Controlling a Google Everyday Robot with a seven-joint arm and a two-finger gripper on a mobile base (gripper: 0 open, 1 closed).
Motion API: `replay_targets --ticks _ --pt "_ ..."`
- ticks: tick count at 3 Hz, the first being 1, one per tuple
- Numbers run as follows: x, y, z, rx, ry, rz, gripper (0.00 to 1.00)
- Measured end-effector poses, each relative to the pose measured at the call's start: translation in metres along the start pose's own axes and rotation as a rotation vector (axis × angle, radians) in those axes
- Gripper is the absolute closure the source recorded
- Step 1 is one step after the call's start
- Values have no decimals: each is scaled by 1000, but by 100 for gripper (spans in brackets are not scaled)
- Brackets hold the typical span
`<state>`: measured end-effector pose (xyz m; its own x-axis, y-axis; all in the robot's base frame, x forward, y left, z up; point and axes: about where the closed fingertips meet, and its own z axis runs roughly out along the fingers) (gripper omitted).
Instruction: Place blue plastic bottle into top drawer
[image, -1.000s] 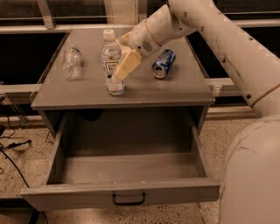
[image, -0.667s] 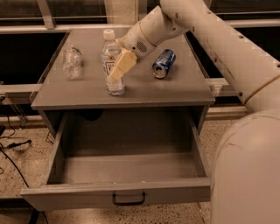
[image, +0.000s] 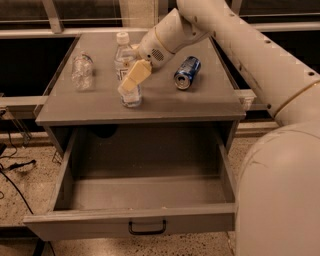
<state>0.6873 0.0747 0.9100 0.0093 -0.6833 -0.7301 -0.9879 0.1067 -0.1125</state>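
The bottle (image: 123, 59) is standing upright on the cabinet top (image: 200, 102), upper left of centre, set back from its front edge. The gripper (image: 131, 85) is reaching in from the upper right, lying against the bottle's lower half; whether it is pinching cannot be told. The drawer (image: 130, 220) is gaping open below. A can (image: 187, 72) is lying to the right and a dented bottle (image: 82, 71) to the left, both apart.

We see matt grey metal on the cabinet top (image: 100, 107) and the top drawer (image: 130, 220). The blue plastic bottle (image: 123, 56) and the dented bottle (image: 82, 71) are clear glossy plastic, the soda can (image: 187, 73) shiny blue metal. The gripper (image: 131, 87), upper centre of the frame at the blue plastic bottle, looks matt tan, its arm (image: 260, 55) a smooth off-white shell.
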Motion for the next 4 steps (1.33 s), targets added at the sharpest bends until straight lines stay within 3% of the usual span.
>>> replay_targets --ticks 3,4 --pt "0 0 0 0 0 0 89" --pt "-2 3 -4 -1 -1 7 100"
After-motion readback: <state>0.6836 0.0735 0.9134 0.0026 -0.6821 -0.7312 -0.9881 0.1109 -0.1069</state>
